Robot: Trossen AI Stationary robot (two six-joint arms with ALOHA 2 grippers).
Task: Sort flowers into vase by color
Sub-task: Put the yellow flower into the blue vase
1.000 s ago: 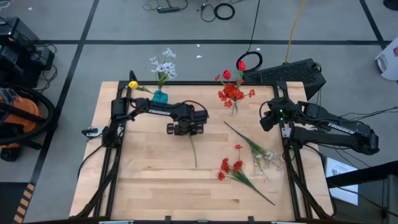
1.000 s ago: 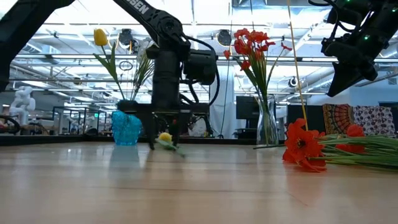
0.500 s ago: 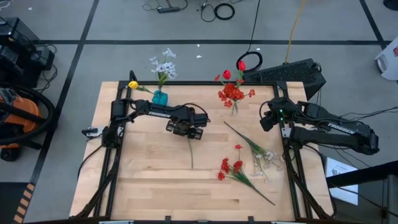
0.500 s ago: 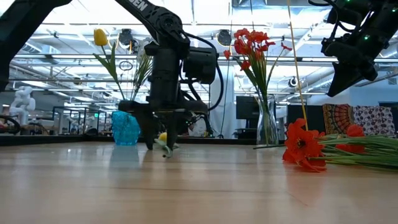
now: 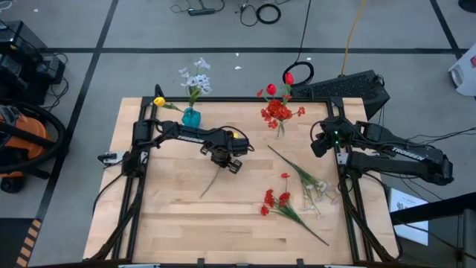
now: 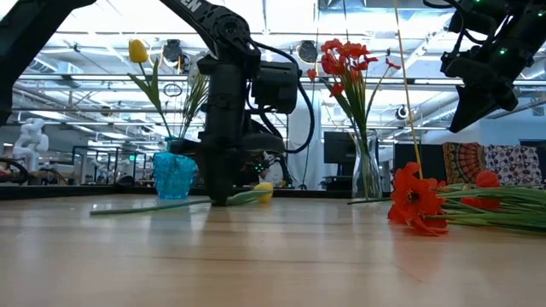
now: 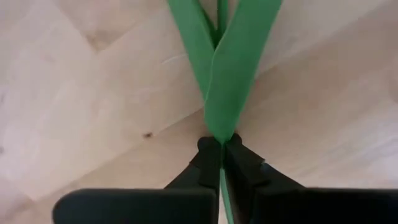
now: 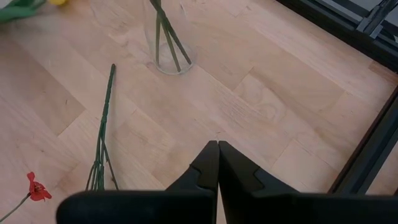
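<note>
Stem (image 7: 222,193) partly hidden between left tool's (image 7: 220,163) fingers

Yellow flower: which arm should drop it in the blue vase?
Left. The left gripper is already shut on the yellow flower by its stem, and the blue vase stands close by on its side. The right gripper is shut and empty at the table's right edge, farther away.

The left gripper (image 5: 229,154) has turned at the wrist while closing on the yellow flower (image 5: 236,135), so its head now faces diagonally instead of square to the table edge. The flower has swung with it: the stem (image 5: 210,181), which ran straight toward the near edge, now slants off to the near left, and the blossom shows clear of the gripper's far side.
</note>
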